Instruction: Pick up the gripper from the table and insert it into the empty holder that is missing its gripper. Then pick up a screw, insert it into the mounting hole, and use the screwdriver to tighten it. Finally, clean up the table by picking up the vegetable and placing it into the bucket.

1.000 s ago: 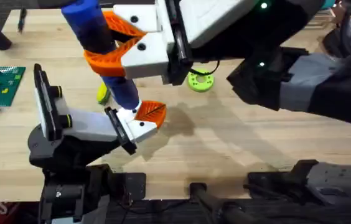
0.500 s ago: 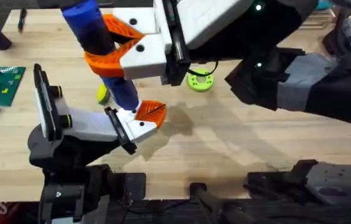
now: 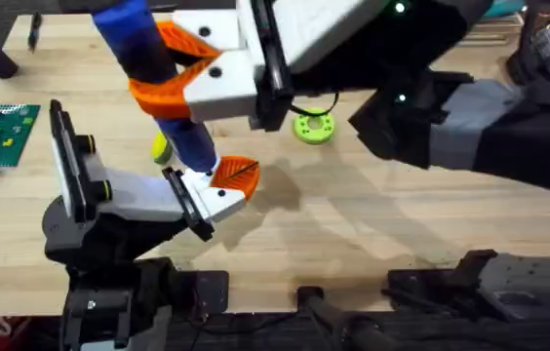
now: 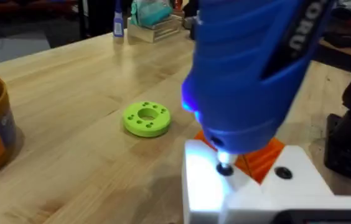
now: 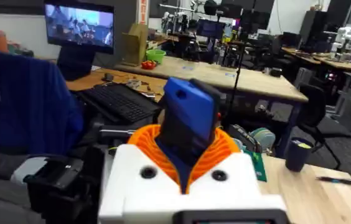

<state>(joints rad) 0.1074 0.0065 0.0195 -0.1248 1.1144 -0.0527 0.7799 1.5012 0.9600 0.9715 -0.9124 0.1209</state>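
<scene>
the right pincer (image 3: 173, 68), clamped on the screwdriver (image 3: 153, 78), has edged slightly left, tip staying on the holder (image 3: 212, 200).

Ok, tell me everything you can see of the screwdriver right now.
The screwdriver is a bright blue, plastic-looking cylinder, standing tilted with its tip down. The right gripper clamps its upper body between orange ribbed pads. In the left wrist view its nose glows with a small light and the thin metal tip meets a dark hole in the white holder, beside the orange fingertip. The left gripper is closed and empty.
</scene>
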